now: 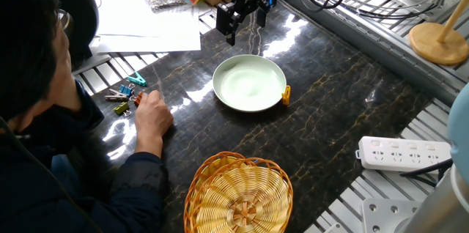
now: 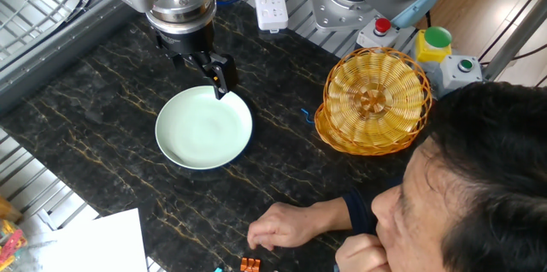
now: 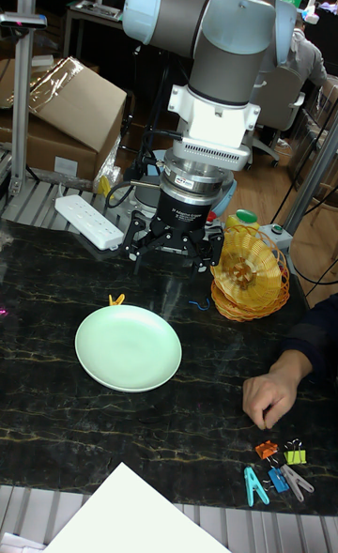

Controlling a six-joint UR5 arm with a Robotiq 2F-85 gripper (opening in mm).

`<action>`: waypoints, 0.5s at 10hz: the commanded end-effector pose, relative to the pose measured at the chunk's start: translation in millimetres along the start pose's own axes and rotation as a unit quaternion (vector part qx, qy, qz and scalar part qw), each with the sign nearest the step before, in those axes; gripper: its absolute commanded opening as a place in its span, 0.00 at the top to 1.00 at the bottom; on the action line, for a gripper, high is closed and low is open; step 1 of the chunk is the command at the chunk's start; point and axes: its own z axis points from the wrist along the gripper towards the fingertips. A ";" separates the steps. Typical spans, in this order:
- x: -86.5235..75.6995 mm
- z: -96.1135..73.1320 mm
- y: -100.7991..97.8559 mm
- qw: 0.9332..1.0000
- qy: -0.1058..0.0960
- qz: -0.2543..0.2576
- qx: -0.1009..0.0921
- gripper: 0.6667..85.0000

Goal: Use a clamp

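Observation:
The clamp [image 1: 286, 95] is a tiny yellow-orange clip on the rim of the pale green bowl [image 1: 249, 83], on the side away from the person. The tall fixed view shows the clamp [image 3: 115, 300] at the far left rim of the bowl [image 3: 128, 347]. My gripper [image 1: 244, 24] hangs above the table just beyond the bowl, open and holding nothing. From the front, the gripper [image 3: 172, 249] has its fingers spread wide. In the other fixed view the gripper [image 2: 195, 60] is over the rim of the bowl [image 2: 203, 128], and the clamp does not show there.
A person's hand [image 1: 152, 116] rests beside a cluster of small clips [image 1: 127, 94]; the clips [image 3: 277, 467] also show in the tall fixed view. A wicker basket [image 1: 238, 196] stands at the near edge. A power strip [image 1: 403, 152] lies right, papers [image 1: 146, 20] left.

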 end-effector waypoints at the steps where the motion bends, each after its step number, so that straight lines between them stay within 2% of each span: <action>1: 0.1 0.0 2.2 1.000 0.000 0.000 0.000 1.00; 2: -28.1 -2.1 -26.7 0.996 -0.057 0.036 0.059 1.00; 5: -28.7 -1.9 -27.2 0.995 -0.059 0.040 0.064 1.00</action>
